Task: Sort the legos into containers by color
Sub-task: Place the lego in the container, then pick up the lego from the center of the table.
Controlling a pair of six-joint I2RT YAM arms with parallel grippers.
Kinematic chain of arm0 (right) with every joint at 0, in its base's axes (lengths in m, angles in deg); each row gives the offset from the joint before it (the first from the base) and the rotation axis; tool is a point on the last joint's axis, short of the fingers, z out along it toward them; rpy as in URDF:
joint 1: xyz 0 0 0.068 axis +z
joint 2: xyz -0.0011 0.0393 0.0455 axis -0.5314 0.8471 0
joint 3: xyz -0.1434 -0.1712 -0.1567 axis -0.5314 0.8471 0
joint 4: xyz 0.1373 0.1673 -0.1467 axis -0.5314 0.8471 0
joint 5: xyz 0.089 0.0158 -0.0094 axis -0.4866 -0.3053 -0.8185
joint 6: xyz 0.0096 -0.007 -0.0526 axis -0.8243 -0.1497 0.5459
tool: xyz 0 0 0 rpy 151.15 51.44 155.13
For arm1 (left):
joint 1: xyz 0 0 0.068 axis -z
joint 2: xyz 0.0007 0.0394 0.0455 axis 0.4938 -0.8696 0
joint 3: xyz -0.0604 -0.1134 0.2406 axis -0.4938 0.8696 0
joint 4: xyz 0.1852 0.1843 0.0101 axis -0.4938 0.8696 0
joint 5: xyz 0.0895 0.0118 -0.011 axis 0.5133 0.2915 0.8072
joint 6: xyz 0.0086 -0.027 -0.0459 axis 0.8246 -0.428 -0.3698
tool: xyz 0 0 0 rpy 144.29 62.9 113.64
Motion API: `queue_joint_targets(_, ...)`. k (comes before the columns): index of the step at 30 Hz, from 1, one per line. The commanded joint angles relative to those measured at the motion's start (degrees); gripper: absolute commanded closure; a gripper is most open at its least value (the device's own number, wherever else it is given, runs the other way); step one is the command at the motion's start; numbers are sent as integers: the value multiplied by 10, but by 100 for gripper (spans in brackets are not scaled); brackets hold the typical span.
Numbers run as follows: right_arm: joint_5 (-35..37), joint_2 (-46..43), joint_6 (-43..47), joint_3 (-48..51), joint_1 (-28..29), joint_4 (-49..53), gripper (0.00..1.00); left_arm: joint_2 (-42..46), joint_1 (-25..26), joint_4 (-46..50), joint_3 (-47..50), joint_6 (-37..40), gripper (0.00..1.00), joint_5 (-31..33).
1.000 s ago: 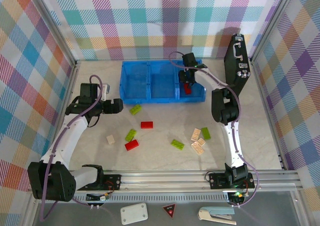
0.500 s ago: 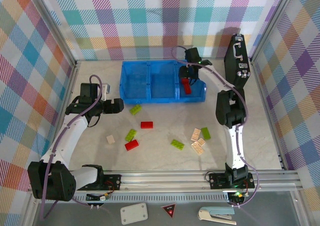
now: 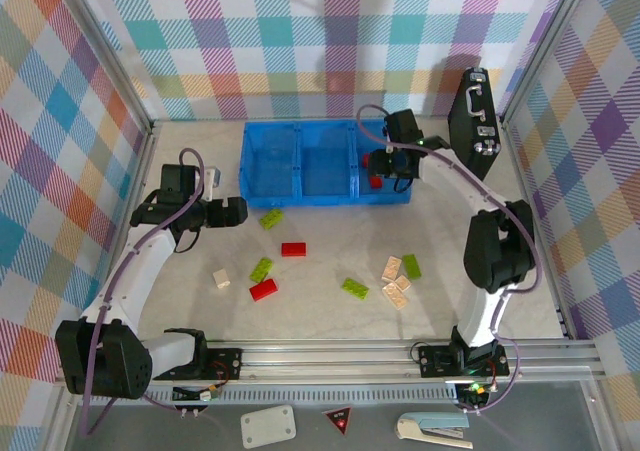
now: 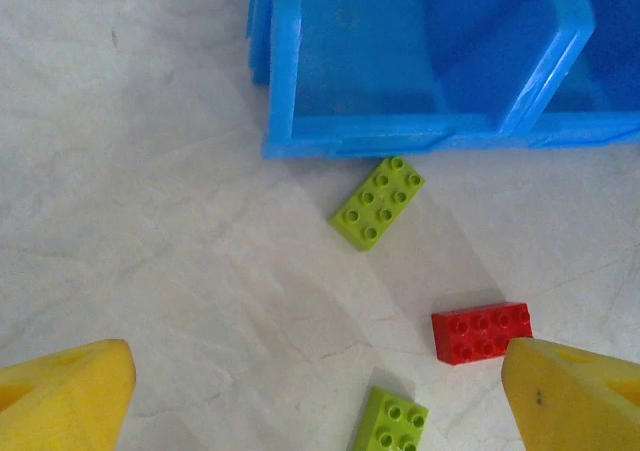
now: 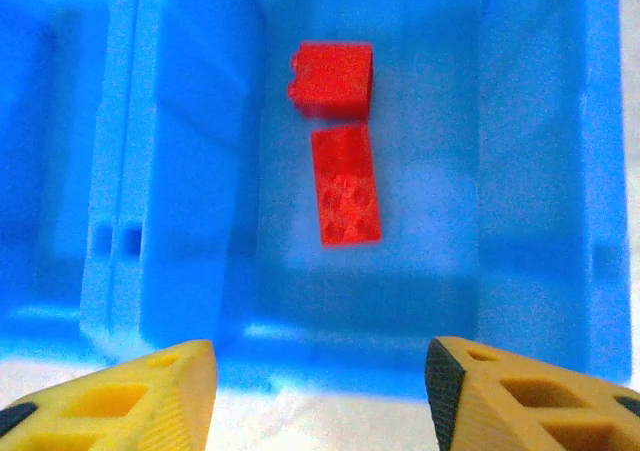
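Lime brick [image 4: 378, 203] lies ahead of the left gripper [image 4: 315, 376], long axis slanting across its wide-spread empty jaws; right gripper [image 5: 320, 361], parted and empty, is farther.

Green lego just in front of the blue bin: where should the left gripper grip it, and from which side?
From above, across the green lego's two long sides, wrist turned to its slant: it lies flat, studs up, and that is its narrower span.
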State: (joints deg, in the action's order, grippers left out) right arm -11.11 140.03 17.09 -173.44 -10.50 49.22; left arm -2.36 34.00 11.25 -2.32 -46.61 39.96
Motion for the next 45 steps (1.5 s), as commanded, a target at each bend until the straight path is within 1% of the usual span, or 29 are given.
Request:
queue_joint_targets(1,-10,-61,-26,45,17,7,42,-18,8,46,-26,-21,6,12)
queue_joint_targets(6,-13,-135,-48,129,28,1,42,-30,24,96,-39,-53,6,23)
queue_joint_targets(10,-15,-186,-62,185,30,-4,42,-39,32,116,-28,-97,9,-9)
queue_joint_targets(12,-14,-208,-67,209,30,-5,41,-37,44,117,-16,-117,11,-11)
queue_joint_targets(19,-27,-259,-70,265,30,-1,41,-45,118,101,21,-153,17,25)
queue_joint_targets(24,-11,-279,-58,307,30,1,41,-75,178,79,38,-153,21,71)
queue_joint_targets(28,-10,-296,-64,341,30,1,42,-108,208,64,53,-147,27,93)
queue_joint_targets(31,-14,-307,-68,360,30,0,42,-122,214,46,67,-137,31,85)
queue_joint_targets(37,1,-321,-62,390,30,7,42,-143,216,33,65,-134,34,81)
queue_joint_targets(40,3,-324,-59,396,30,8,42,-156,216,22,61,-131,35,69)
queue_joint_targets(45,3,-333,-58,397,30,14,42,-193,220,17,48,-122,40,70)
